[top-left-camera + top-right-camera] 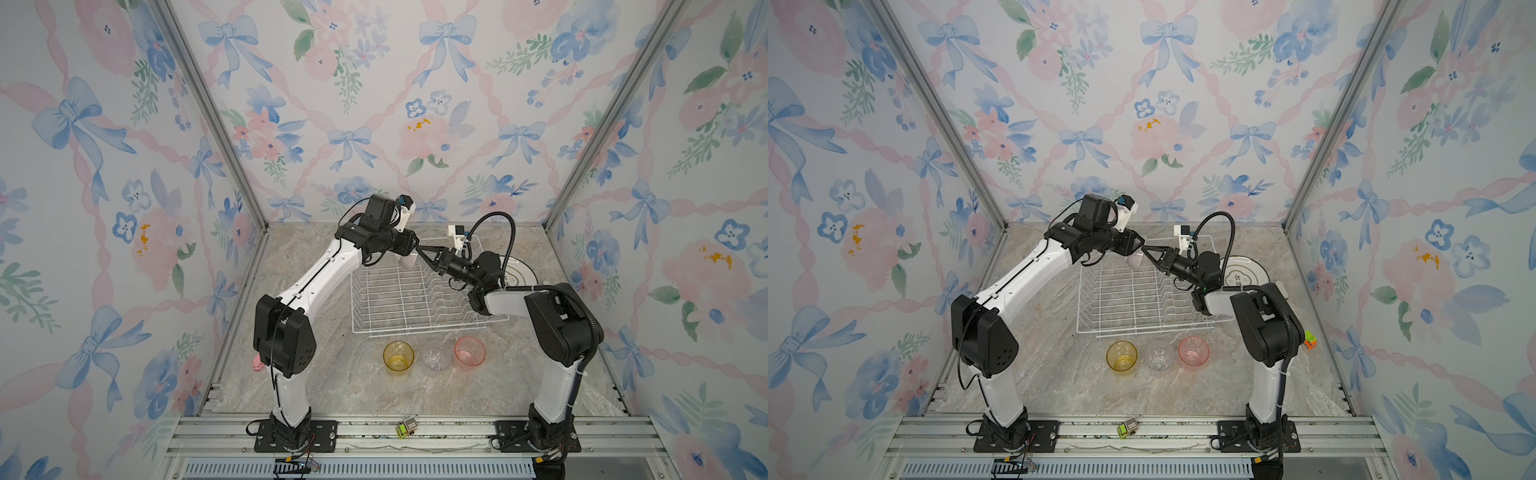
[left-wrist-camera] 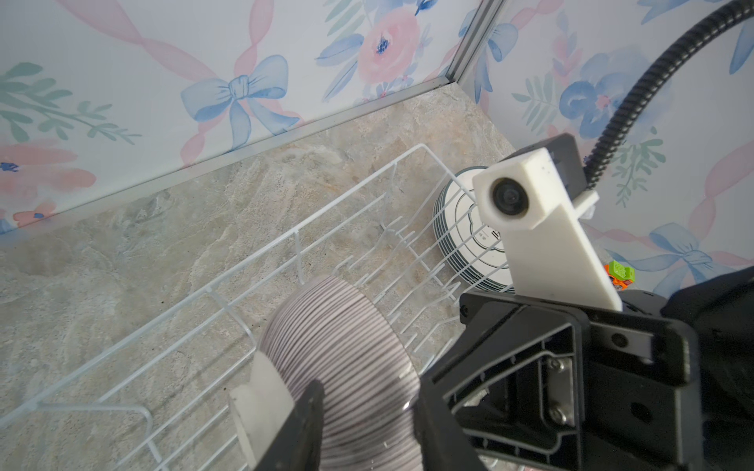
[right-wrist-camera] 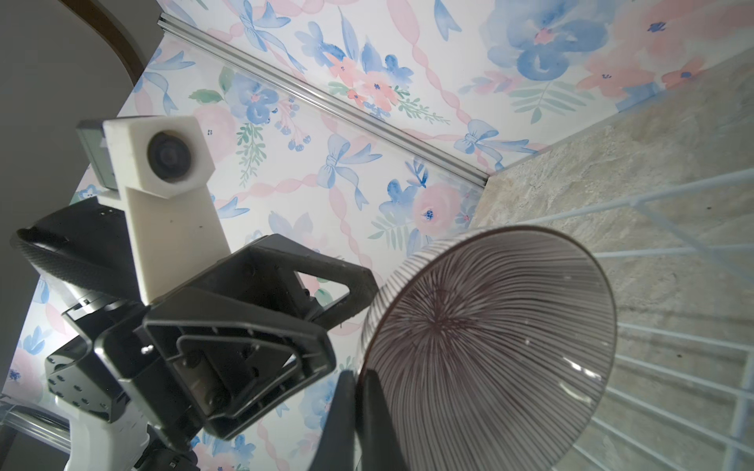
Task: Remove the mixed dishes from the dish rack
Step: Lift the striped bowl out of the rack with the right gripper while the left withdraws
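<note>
The ribbed purplish bowl (image 1: 409, 262) (image 1: 1136, 261) hangs tilted over the far left corner of the white wire dish rack (image 1: 415, 329) (image 1: 1142, 330). My left gripper (image 2: 367, 397) is part open by the bowl's (image 2: 347, 346) outer wall, not gripping it. My right gripper (image 3: 358, 373) is shut on the rim of the bowl (image 3: 489, 367). In both top views the two grippers meet tip to tip, left (image 1: 411, 254) and right (image 1: 419, 248). White plates (image 1: 519, 270) (image 2: 465, 228) are stacked on the table right of the rack. Yellow (image 1: 398, 355), clear (image 1: 435, 358) and pink (image 1: 469, 350) tumblers stand in front of it.
A pink toy (image 1: 257, 365) lies by the left arm's elbow. A green toy car (image 1: 406, 428) sits on the front rail. An orange and green toy (image 1: 1310, 338) rests near the right wall. Flowered walls close in three sides.
</note>
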Available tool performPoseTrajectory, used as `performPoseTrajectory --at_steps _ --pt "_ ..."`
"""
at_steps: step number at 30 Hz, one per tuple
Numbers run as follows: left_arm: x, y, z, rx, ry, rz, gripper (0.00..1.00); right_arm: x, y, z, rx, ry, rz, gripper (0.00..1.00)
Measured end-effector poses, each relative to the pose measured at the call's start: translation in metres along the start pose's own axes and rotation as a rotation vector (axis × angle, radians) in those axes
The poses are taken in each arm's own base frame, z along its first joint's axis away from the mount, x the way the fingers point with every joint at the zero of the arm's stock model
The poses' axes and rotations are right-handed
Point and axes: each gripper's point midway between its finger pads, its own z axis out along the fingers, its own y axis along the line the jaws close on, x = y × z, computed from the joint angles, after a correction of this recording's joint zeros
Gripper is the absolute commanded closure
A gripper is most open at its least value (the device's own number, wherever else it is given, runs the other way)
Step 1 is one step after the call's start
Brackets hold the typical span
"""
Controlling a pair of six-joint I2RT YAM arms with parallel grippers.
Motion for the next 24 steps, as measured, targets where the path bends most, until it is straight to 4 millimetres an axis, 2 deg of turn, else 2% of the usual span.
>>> performPoseTrajectory --at_steps 3,8,12,18,24 --pt "0.000 0.006 -0.001 -0.021 -0.002 -0.004 0.56 0.003 -0.005 0.000 0.034 0.017 -0.013 1.00" --pt "0.003 0.020 -0.011 -0.086 -0.011 -0.012 0.55 0.009 -0.002 -0.003 0.114 0.064 -0.072 1.00" --pt "0.002 0.031 -0.037 -0.140 -0.055 -0.017 0.56 0.018 0.013 -0.009 0.196 0.121 -0.180 1.00" --pt "0.002 0.038 -0.084 -0.227 -0.152 -0.017 0.55 0.049 0.045 -0.003 0.356 0.283 -0.457 1.00" --pt "0.029 0.052 -0.131 -0.324 -0.221 -0.063 0.50 0.091 0.072 -0.007 0.454 0.468 -0.711 1.00"
